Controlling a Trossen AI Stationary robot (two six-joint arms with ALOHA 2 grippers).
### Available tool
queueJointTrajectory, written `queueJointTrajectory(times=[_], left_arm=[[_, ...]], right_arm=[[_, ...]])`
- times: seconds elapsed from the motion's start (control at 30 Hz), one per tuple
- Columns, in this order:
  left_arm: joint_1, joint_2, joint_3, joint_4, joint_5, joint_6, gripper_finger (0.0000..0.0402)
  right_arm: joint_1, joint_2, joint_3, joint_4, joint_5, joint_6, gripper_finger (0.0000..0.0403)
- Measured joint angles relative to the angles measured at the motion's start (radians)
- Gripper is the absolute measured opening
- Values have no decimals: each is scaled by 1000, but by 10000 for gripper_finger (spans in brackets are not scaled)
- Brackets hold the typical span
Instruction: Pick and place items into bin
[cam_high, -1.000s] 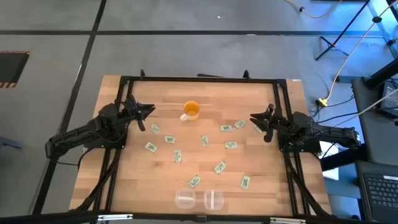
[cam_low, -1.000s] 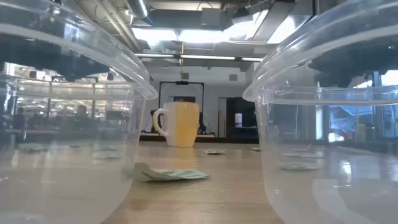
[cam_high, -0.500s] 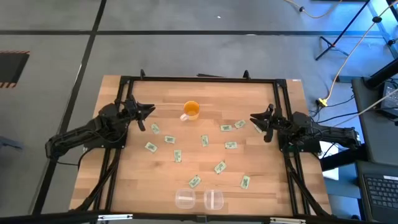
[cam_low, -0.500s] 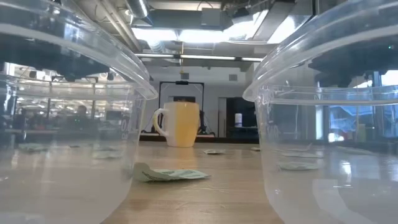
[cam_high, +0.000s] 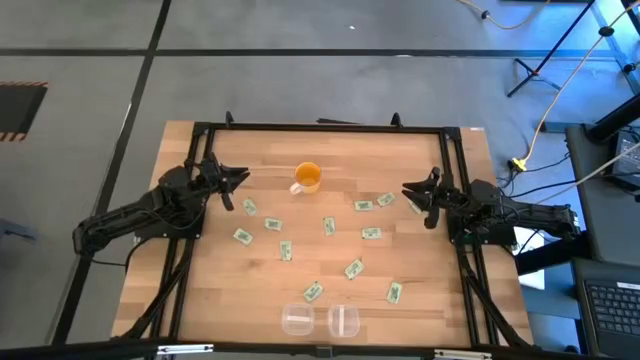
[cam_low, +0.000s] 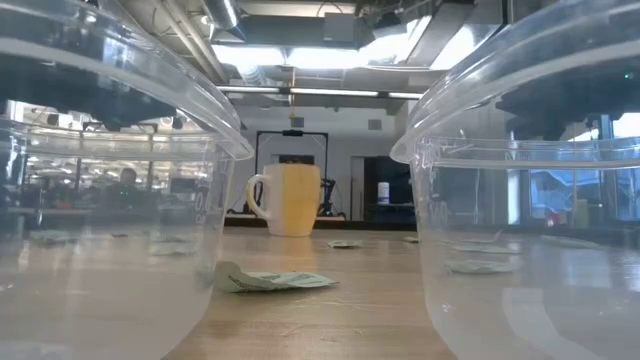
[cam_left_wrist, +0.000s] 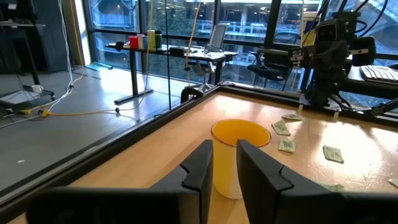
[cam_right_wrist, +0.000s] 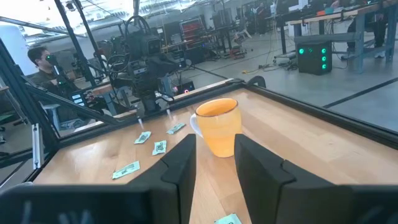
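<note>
Several small pale green and white packets (cam_high: 328, 226) lie flat and scattered over the wooden table, between the orange cup (cam_high: 307, 178) and the two clear bins (cam_high: 297, 320) at the near edge. One packet (cam_low: 270, 281) lies between the bins in the low view. My left gripper (cam_high: 236, 180) hovers at the table's left side, open and empty, pointing at the cup (cam_left_wrist: 239, 155). My right gripper (cam_high: 410, 190) hovers at the right side, open and empty, also facing the cup (cam_right_wrist: 217, 127); a packet (cam_high: 415, 206) lies just below it.
A black frame (cam_high: 320, 127) runs around the table edge. The second clear bin (cam_high: 343, 320) stands beside the first at the near edge; both fill the low view's sides (cam_low: 110, 200). A person (cam_right_wrist: 40, 65) sits beyond the table in the right wrist view.
</note>
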Motion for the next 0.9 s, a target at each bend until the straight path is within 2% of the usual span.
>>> queueJointTrajectory(times=[0.9], left_arm=[[0,0,0,0,0,0,63]], right_arm=[[0,0,0,0,0,0,113]])
